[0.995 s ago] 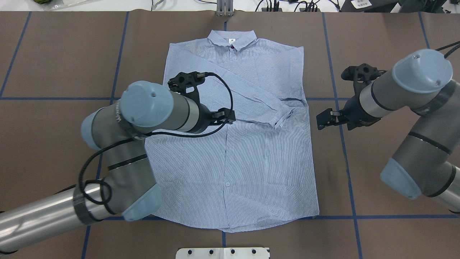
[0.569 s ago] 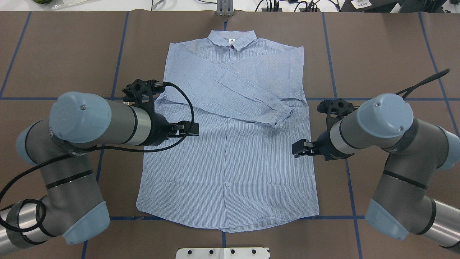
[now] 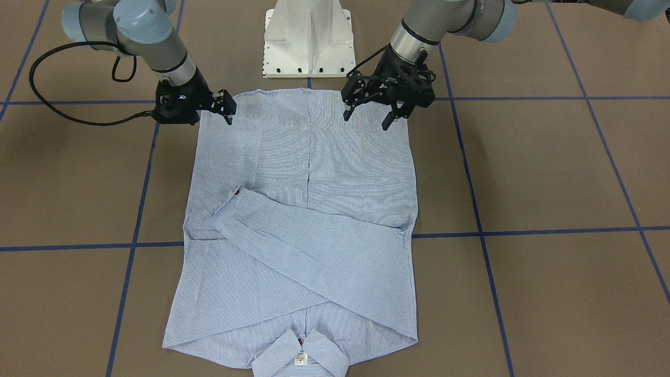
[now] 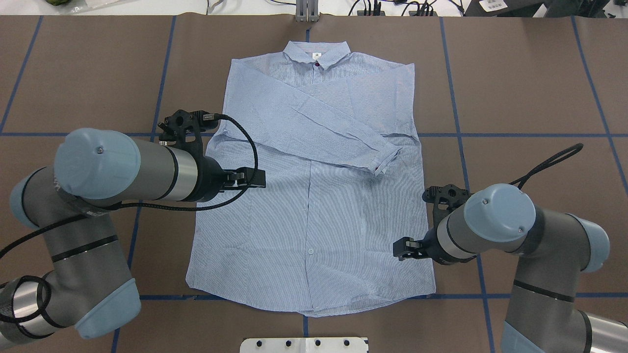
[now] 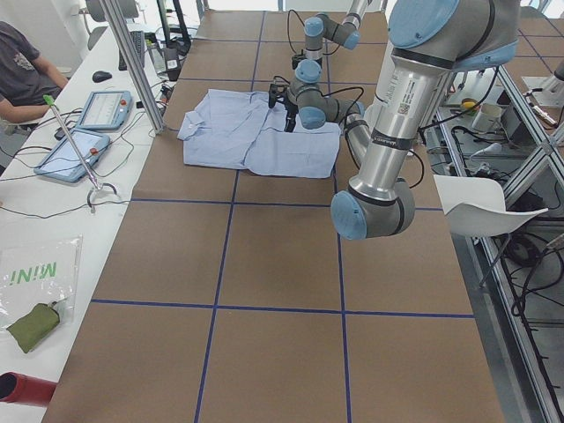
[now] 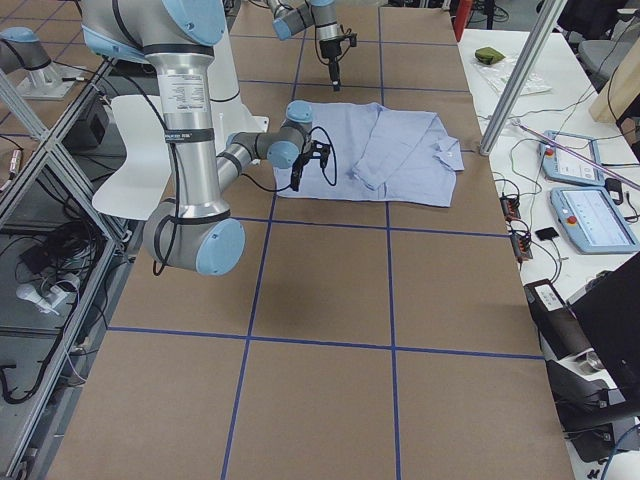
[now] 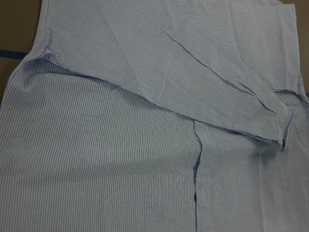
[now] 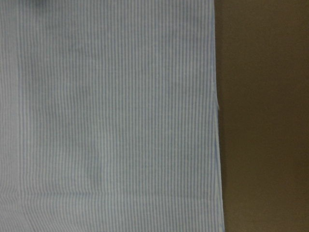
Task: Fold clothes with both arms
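Observation:
The light-blue striped shirt [image 4: 314, 220] lies flat, front up, on the brown table, its collar [image 4: 317, 51] at the far side. One sleeve is folded slantwise across the chest, ending in a cuff [image 4: 382, 159]. My left gripper [image 4: 255, 177] hovers open above the shirt's left half, holding nothing; across the table it shows as the left gripper [image 3: 366, 118] with fingers spread. My right gripper [image 4: 400, 248] is open over the shirt's right edge near the hem, also seen as the right gripper [image 3: 229, 112]. The right wrist view shows that shirt edge [image 8: 212, 116] against the table.
The white pedestal base [image 3: 308, 36] stands just behind the hem. Blue tape lines [image 4: 461, 135] grid the brown table. A metal post [image 4: 306, 11] rises beyond the collar. On the far side bench are tablets [image 5: 75, 150] and a seated person [image 5: 22, 70].
My left gripper has pulled back leftward from the shirt's middle to its left half. My right gripper has moved toward the robot along the right edge, from beside the cuff to near the hem.

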